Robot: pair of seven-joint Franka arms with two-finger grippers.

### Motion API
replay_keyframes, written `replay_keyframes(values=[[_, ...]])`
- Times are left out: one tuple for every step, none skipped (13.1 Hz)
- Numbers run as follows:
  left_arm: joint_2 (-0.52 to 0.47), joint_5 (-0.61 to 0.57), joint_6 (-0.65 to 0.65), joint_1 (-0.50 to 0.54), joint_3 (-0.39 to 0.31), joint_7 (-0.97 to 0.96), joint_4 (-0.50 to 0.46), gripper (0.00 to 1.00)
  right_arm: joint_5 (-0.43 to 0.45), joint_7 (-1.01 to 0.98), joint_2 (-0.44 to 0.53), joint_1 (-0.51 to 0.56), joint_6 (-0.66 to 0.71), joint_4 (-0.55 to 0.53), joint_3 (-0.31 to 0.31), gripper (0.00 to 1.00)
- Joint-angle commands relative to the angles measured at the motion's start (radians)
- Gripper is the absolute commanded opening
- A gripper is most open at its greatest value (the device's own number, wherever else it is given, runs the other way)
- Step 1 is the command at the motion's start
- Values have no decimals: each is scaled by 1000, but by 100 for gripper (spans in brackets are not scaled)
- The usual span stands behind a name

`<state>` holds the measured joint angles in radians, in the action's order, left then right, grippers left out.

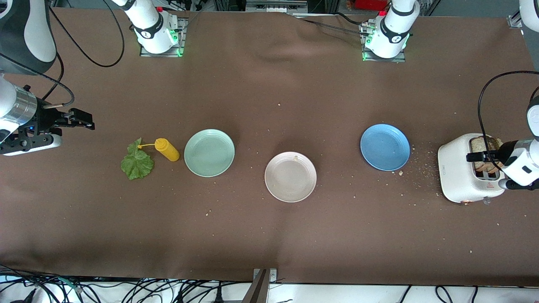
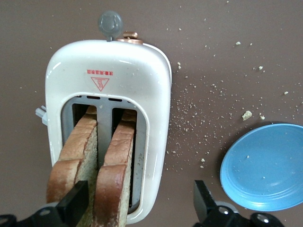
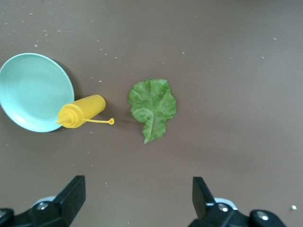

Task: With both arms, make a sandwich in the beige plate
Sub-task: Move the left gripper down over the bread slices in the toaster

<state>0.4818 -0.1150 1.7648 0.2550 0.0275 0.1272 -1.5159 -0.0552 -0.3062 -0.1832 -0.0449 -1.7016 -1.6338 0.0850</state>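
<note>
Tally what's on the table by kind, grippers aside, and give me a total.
Plates: 3 (beige, mint, blue)
Bread slices: 2, both in the toaster
Toaster: 1
Lettuce leaf: 1
Yellow bottle: 1
Total: 8

- White toaster [image 2: 113, 75] on the crumb-strewn table [image 2: 222, 52] — two bread slices [image 2: 116, 161] upright in its slots.
- Blue plate [image 2: 265, 168] beside it.
- Left gripper [image 2: 139, 203] fingers [image 2: 75, 201] spread wide — above the bread.

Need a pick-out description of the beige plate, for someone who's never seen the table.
Three round plates sit in a row across the brown tablecloth. The round pale beige plate is the middle one, nearest the front camera, between the mint-green plate and the blue plate.
</note>
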Motion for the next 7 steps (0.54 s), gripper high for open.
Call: replay_keyframes(values=[[8,-14,7,6,0,15,-10,51,-163,-222,-48,65,-19,12,2,100],[6,-20,5,9,-3,22,-12,19,-242,-343,-73,98,-27,8,2,100],[3,-22,4,18,-3,35,-12,0,-312,-461,-100,127,-27,8,2,100],[3,-22,-4,23,-3,63,-12,0,-360,-563,-120,143,-26,8,2,100],[6,-22,-24,21,-4,55,-12,0,-386,-649,-137,157,-26,8,2,100],[8,-22,-45,24,-6,63,-9,0,-408,-744,-151,166,-26,6,2,100],[6,-31,-47,29,-8,68,-1,0,-440,-845,-168,177,-26,8,2,100]])
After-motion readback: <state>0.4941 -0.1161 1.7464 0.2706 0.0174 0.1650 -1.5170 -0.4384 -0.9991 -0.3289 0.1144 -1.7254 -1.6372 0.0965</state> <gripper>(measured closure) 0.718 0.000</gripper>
